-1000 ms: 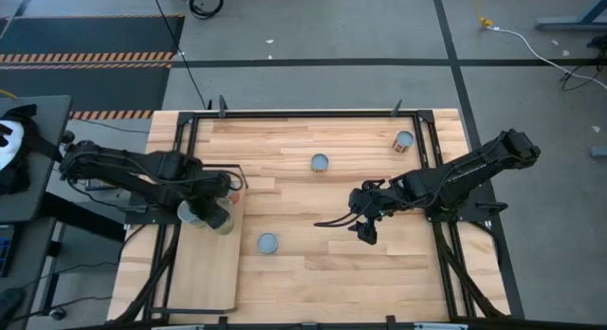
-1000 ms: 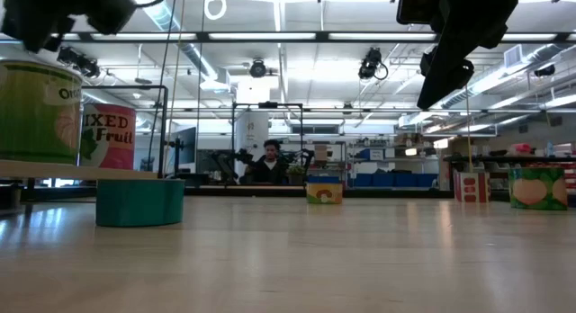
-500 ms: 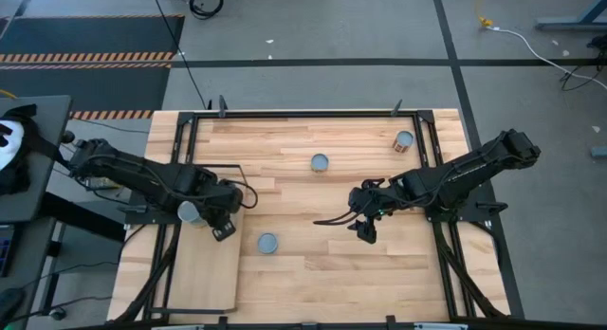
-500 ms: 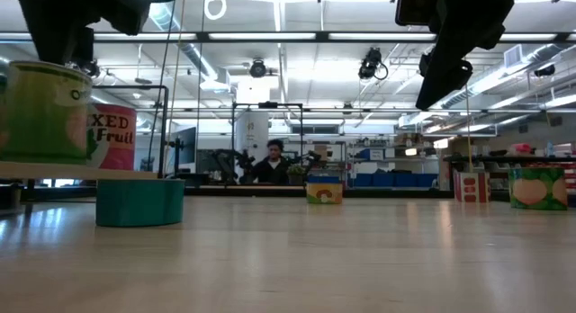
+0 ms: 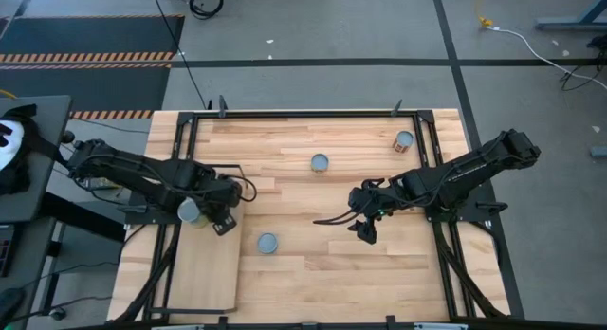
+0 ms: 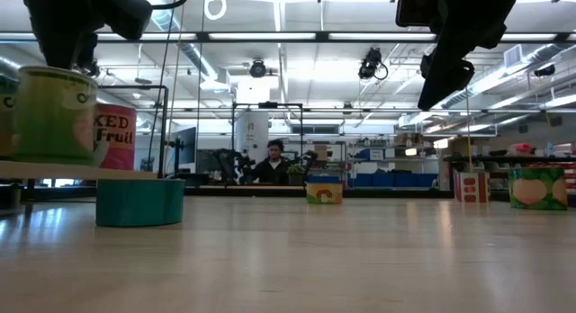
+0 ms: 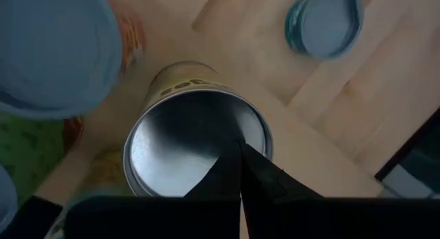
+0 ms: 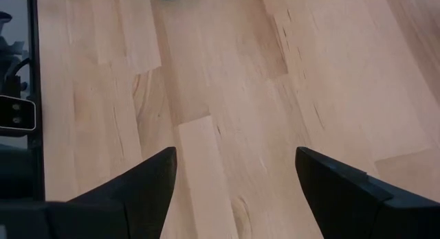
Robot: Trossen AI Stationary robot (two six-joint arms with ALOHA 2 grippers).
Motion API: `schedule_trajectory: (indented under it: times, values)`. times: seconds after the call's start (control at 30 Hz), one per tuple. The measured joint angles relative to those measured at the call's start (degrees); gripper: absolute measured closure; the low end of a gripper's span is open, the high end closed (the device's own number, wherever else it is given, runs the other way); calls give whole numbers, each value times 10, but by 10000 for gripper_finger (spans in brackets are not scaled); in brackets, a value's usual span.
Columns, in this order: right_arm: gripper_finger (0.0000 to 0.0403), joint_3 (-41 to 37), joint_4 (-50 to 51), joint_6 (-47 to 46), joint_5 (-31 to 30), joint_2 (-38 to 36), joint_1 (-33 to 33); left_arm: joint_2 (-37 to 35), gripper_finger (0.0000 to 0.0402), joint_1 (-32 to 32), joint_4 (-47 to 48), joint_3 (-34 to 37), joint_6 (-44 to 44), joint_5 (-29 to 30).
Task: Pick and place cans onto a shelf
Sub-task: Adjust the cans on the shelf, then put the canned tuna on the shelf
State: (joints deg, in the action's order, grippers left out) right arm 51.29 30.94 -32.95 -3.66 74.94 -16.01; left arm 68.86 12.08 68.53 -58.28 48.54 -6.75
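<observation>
My left claw [image 5: 224, 223] hovers over shelf [image 5: 204, 273] at table's left side, just above can [image 7: 196, 146] standing on it among other cans. Teal-walled can [image 5: 267, 243] on tabletop just right of shelf. Two more cans [image 5: 320, 162] [image 5: 404, 139] farther back, toward right. My right claw [image 5: 366, 231] above bare table middle [image 8: 227, 129].

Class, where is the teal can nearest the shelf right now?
In the high view, the teal can stands on the tabletop just right of the shelf, near the left pincer.
</observation>
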Motion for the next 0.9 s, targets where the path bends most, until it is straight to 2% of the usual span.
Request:
schedule_trajectory:
  times: [0.2, 0.37, 0.47, 0.57, 0.67, 0.73, 0.9]
  values:
    - [100, 0, 0, -12, 0, 0, 0, 1, 399, 0, 10, -11, -21, 1]
    - [100, 0, 0, -49, 0, 0, 0, 1, 396, 0, 23, -54, -42, 35]
    - [100, 0, 0, -49, -2, 0, 0, 1, 377, 0, 19, -85, -54, 55]
    - [100, 0, 0, -50, -23, 0, 0, 1, 343, 2, -28, -104, -75, 78]
    - [100, 0, 0, -55, -54, 0, 0, 8, 297, 9, -102, -101, -135, 109]
    - [99, 0, 0, -70, -65, 0, 3, 27, 260, 10, -150, -96, -173, 111]
    - [95, 0, 0, -85, -68, 0, 5, 101, 165, 11, -191, -96, -222, 111]
